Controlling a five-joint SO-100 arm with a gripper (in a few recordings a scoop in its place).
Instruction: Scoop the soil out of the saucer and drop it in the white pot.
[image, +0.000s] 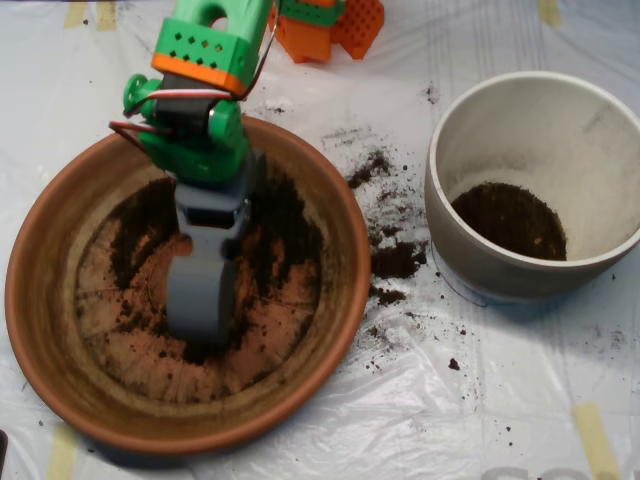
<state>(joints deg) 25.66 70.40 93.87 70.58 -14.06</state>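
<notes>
The worktop (520, 400) is covered by a white, wrinkled plastic sheet held down with strips of pale yellow tape at the edges. The left half of the surface is taken up by the large, round, shallow terracotta-orange clay saucer (40, 290), whose ridged inner floor is partly bared. Thin patches of the dark, crumbly soil (285, 225) are spread over the upper part of that floor and in a small heap near its middle. At the right, well apart from the saucer, the round, deep, off-white ceramic pot (600, 120) is seen, with a dark layer of soil on its bottom. The green and orange robot arm (200, 60) is reached down from the top edge over the saucer. Its grey clamshell end effector (200, 300) is lowered to the saucer floor, its tip touching the small heap; whether the shells are parted or closed cannot be told from above. Spilled crumbs (395, 260) are scattered on the sheet between saucer and pot.
</notes>
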